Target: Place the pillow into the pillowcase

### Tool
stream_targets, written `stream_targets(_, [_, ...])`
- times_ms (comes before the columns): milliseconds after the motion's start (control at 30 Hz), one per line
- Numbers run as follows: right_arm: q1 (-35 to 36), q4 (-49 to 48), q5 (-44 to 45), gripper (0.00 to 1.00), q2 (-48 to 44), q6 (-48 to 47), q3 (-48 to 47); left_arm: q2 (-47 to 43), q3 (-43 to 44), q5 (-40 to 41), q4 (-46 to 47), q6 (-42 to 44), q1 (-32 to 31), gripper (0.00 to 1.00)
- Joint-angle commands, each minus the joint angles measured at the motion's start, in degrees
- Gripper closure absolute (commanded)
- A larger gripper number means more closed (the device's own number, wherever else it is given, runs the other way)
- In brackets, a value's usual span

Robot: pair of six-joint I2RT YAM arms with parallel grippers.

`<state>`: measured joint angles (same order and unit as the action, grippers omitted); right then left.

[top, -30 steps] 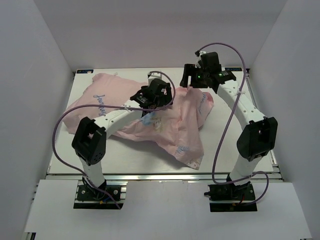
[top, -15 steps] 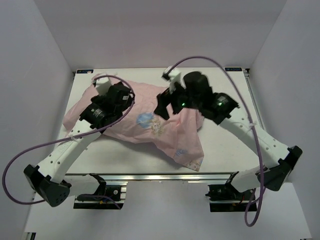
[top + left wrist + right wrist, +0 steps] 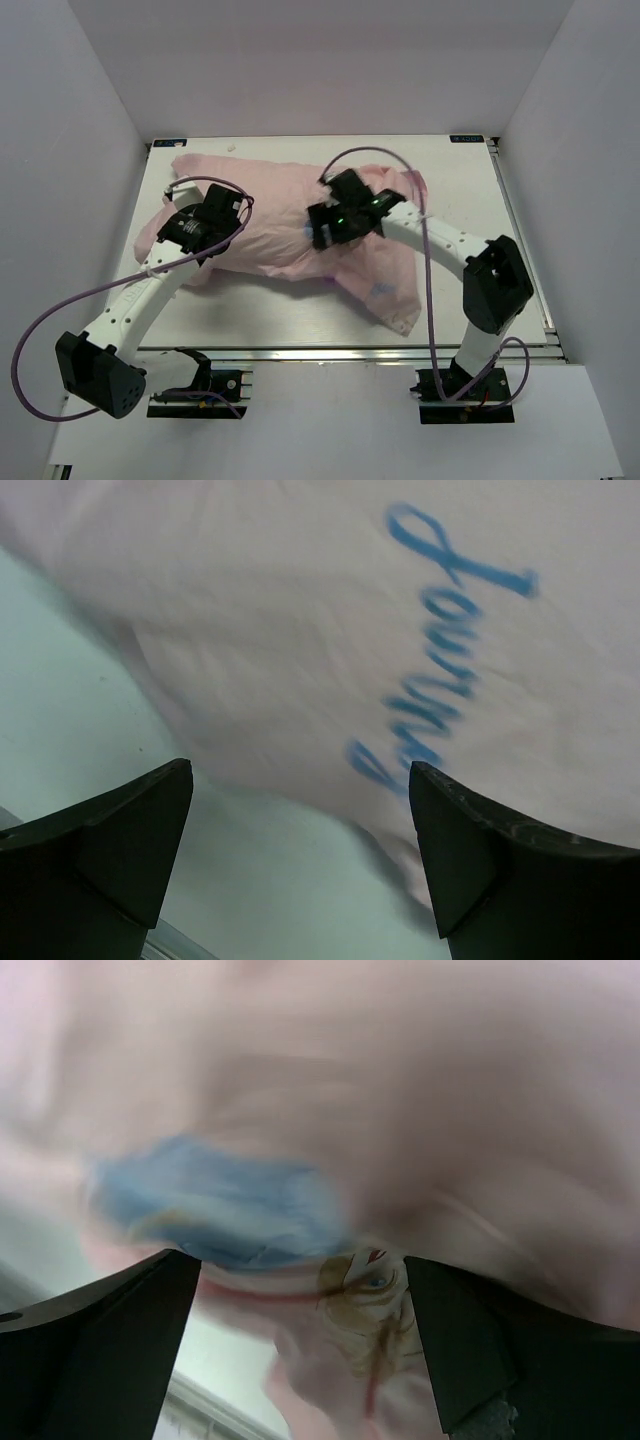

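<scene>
At the near edge of the table (image 3: 470, 200), a flat loose corner of the pillowcase (image 3: 280, 200) reaches toward the right arm's base. From there the case runs far and left across the middle of the table, pale pink face up. It thickens into a plump, rounded mass. The pillow is hidden, and whether it fills that bulge cannot be told.

The left gripper (image 3: 222, 207) hangs over the left end of the case with its fingers spread wide and nothing between them. Its wrist view shows blue lettering (image 3: 440, 650) on the cloth and bare table to the left.

The right gripper (image 3: 322, 226), just as wide and holding nothing, hovers over the middle. A blurred blue patch (image 3: 230, 1200) and a cartoon face (image 3: 365, 1280) lie under it.
</scene>
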<state>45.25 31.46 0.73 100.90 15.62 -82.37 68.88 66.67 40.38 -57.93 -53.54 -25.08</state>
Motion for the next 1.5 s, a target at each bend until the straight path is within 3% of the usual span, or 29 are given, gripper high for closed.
stream_targets(0, [-13.5,-0.2,6.7,0.1,-1.3,5.2,3.0,-1.1,-0.9,-0.4,-0.4,-2.8,1.3,0.02])
stream_targets(133, [-20.4,-1.0,6.9,0.11,0.8,1.4,-2.7,-3.3,-5.2,-0.4,-1.7,-5.1,1.8,0.02])
stream_targets(267, [-21.2,1.1,-0.2,0.11,4.8,-3.0,-10.4,-8.0,-9.8,-3.0,-6.7,-12.3,2.6,0.02])
stream_targets(467, [-21.2,-1.6,-7.7,0.11,1.4,-4.4,-8.6,-19.8,-19.9,-18.5,-5.0,-12.7,2.6,0.02])
stream_targets(600, [-21.2,-2.5,-10.0,0.11,-3.9,-6.7,-6.8,-27.2,-26.2,-24.3,4.4,-8.7,2.6,0.02])
stream_targets(733, [-21.3,-5.7,-7.1,0.11,-14.2,-4.9,-0.9,-25.7,-29.1,-23.7,21.7,-4.7,2.6,0.02])
stream_targets(833, [-23.5,-5.3,-1.4,0.11,-19.7,1.9,3.5,-14.9,-24.7,-20.4,25.0,-2.6,2.6,0.02])
stream_targets(933, [-26.6,-6.9,-1.2,0.11,-23.8,3.9,8.4,-1.3,-14.6,-12.7,19.4,-2.0,4.7,0.02])
stream_targets(1033, [-28.6,-5.6,2.4,0.11,-26.0,7.1,9.9,8.2,-6.7,-17.1,20.3,3.2,11.5,0.02])
stream_targets(1133, [-30.5,-6.8,0.0,0.11,-27.7,7.5,12.4,14.9,-1.5,-21.1,22.2,7.3,17.2,0.02])
stream_targets(1367, [-35.3,-4.4,0.7,0.11,-26.2,8.8,13.8,16.4,7.5,-19.5,19.9,12.2,18.0,0.02])
stream_targets(1467, [-38.3,-2.6,-0.1,0.11,-25.8,10.7,14.0,12.9,7.5,-16.7,10.9,6.4,18.0,0.02])
